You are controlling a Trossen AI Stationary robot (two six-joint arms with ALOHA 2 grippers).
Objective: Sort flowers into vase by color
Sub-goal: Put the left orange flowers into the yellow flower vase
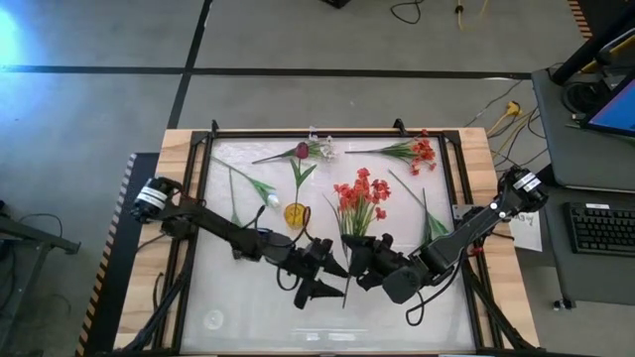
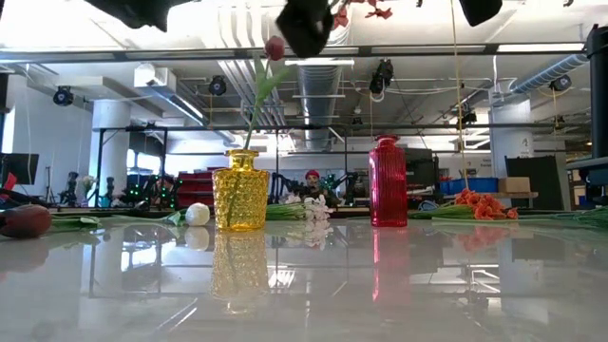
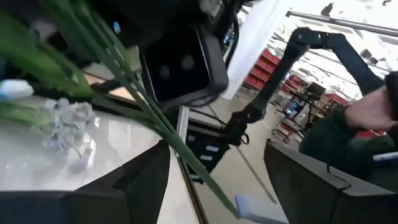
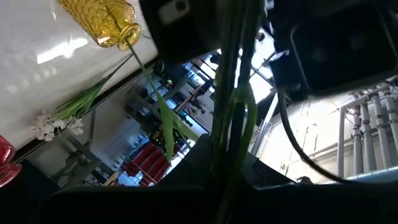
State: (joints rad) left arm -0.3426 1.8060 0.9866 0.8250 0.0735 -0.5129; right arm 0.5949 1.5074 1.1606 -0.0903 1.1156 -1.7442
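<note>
- Yellow glass vase (image 2: 239, 200) stands on the white worktop (image 2: 399, 285), with 1 dark red tulip (image 2: 274, 47) in it, stem leaning.
- Red vase (image 2: 387, 181) stands upright, well apart from the yellow one; in the high view it is hidden under the red-orange spray (image 1: 360, 198).
- Right claw (image 1: 355, 256) is clamped on the green stems of that red-orange spray, which it holds above the worktop; blossoms point toward the far edge.
- Left claw (image 1: 327, 279) sits just beside the right one over the middle of the worktop, fingers (image 3: 146, 180) spread wide, with stems crossing the gap between them.
- White tulip bud (image 1: 272, 200) lies left of the yellow vase.
- White blossom spray (image 1: 319, 148) and another red-orange spray (image 1: 417, 152) lie along the far edge.
</note>
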